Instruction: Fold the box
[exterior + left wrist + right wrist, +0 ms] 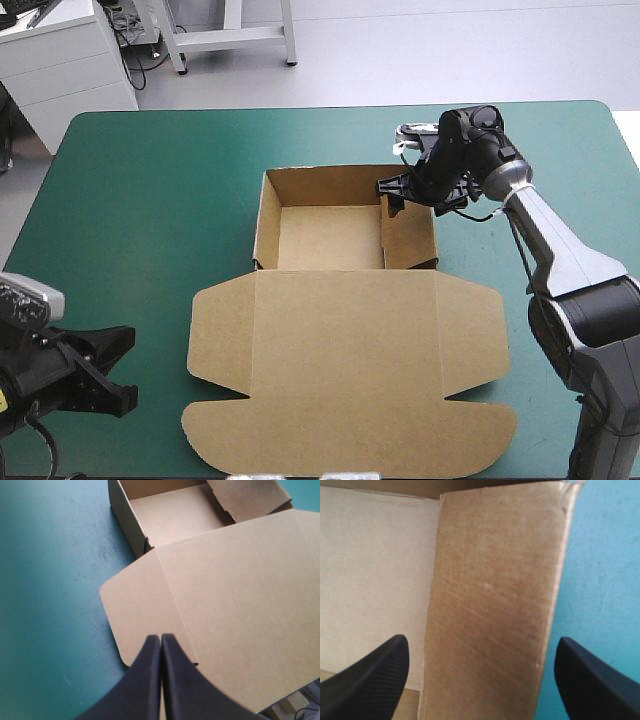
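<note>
Box (345,300) sits at mid-table on the teal-green cover (140,200) as an open tray, with its lid (350,380) flat toward the near edge. I read the right gripper (392,192) as wide open and straddling the tray's right wall (410,232), which runs far-to-near. One black finger is over the tray floor and the other over the cover outside. The left gripper (98,372), fingers pressed together, sits by the near-left corner, well apart from the tray, so the right arm is nearer.
</note>
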You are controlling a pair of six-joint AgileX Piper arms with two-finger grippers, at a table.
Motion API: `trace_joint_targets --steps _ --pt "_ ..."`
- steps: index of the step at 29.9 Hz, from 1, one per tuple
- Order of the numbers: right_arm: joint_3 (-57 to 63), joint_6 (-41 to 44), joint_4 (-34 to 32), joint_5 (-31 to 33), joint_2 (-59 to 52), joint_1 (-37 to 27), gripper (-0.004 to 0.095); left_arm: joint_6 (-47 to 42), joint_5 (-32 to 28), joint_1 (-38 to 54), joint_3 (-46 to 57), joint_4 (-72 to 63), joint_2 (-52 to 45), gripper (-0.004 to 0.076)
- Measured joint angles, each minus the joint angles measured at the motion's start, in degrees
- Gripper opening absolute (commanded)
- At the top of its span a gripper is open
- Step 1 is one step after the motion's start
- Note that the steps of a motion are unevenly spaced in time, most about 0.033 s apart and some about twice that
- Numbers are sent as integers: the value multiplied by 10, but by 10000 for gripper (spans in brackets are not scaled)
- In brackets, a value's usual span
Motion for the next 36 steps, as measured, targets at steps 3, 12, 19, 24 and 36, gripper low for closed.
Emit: trace_joint_targets --steps 3,12,19,24,36 --pt "0 6 4 -1 10 0 738 0 0 0 24 0 -28 -23" --pt "0 13 4 -1 19 0 700 0 0 0 76 0 -64 -23" --pt "0 18 5 -1 28 0 556 1 0 0 82 0 -64 -23" --pt "0 18 4 -1 32 0 273 2 0 0 82 0 -64 -23" --pt "1 3 2 -3 24 -13 -23 2 0 0 82 9 -64 -23"
